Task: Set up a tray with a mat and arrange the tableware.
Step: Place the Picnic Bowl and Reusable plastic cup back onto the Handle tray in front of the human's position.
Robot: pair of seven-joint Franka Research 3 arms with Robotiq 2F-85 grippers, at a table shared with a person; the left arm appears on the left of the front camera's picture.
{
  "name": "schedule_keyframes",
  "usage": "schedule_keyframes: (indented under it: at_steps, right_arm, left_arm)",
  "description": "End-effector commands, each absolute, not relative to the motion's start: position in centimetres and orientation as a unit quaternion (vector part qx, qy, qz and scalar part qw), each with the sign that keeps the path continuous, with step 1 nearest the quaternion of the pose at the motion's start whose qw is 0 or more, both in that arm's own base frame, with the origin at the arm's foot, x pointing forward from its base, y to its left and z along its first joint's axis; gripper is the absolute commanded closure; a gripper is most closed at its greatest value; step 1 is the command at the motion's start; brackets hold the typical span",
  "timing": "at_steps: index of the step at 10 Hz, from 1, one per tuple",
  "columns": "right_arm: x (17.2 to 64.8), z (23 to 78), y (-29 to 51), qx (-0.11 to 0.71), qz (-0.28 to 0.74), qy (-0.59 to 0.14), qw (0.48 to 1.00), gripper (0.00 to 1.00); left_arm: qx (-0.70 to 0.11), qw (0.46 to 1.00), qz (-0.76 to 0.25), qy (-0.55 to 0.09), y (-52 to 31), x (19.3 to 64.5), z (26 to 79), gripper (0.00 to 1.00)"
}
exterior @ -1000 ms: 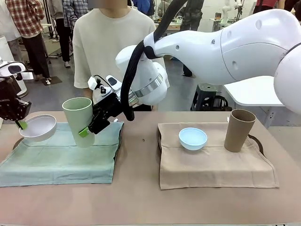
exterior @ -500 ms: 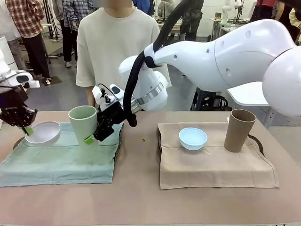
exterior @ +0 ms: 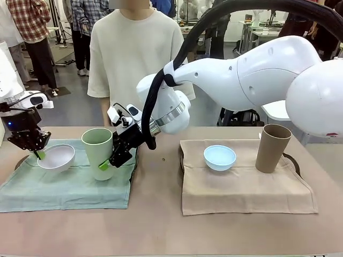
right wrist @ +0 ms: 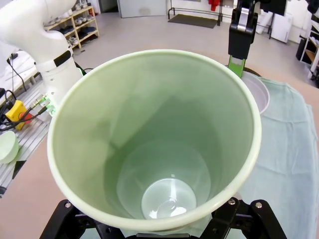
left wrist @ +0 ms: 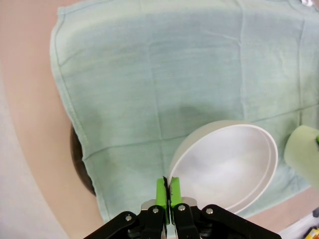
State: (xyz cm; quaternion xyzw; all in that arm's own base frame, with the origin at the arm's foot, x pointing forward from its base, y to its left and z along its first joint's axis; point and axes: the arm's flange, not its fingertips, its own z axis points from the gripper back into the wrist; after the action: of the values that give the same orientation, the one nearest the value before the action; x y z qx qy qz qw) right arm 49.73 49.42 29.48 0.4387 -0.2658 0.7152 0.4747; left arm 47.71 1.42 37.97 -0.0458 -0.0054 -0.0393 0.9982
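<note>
Clearly the left gripper [exterior: 38, 153] is pinched tight on the rim of the white bowl [exterior: 56, 157], its green pads [left wrist: 160, 189] meeting on the thin wall at the bowl's 9 o'clock edge in the front view. A rim pinch suits a shallow bowl, and the bowl looks tipped, low over the green mat [exterior: 69, 184] or just touching it. The right gripper [exterior: 111, 159] grasps the light green tumbler [exterior: 98, 152] low on its body, jaws spread wide around it, so the mouth points up and the wrist camera looks down inside. The tumbler stands nearly upright at the mat's 1 o'clock corner, its base apparently at the cloth.

Bowl and tumbler sit near each other, so the two grippers have little slack between them; the mat's whole 6 o'clock half is bare. A dark tray [left wrist: 79, 164] edge peeks from under the mat's side. On the tan mat [exterior: 246, 187], at 3 o'clock from the green one, the pale blue bowl [exterior: 220, 157] and tan-brown tumbler [exterior: 273, 148] stand apart, with free cloth toward 6 o'clock.
</note>
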Motion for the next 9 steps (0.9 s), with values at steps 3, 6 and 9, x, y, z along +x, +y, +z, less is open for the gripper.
schedule_keyframes:
  at_steps: [3,6,9]
  right_arm:
    - [50.2,28.6,49.9,0.429,0.721,-0.287,0.462,0.16]
    - [50.4,27.9,49.9,0.435,0.715,-0.274,0.474,0.16]
    - [50.5,28.0,49.7,0.437,0.708,-0.260,0.490,0.00]
  left_arm:
    - [-0.029,0.999,-0.039,0.003,-0.1,48.6,37.4,0.97]
    - [-0.031,0.999,-0.039,0.006,-0.4,48.8,37.1,0.97]
    - [-0.025,0.999,-0.039,0.021,-0.5,48.8,36.7,0.37]
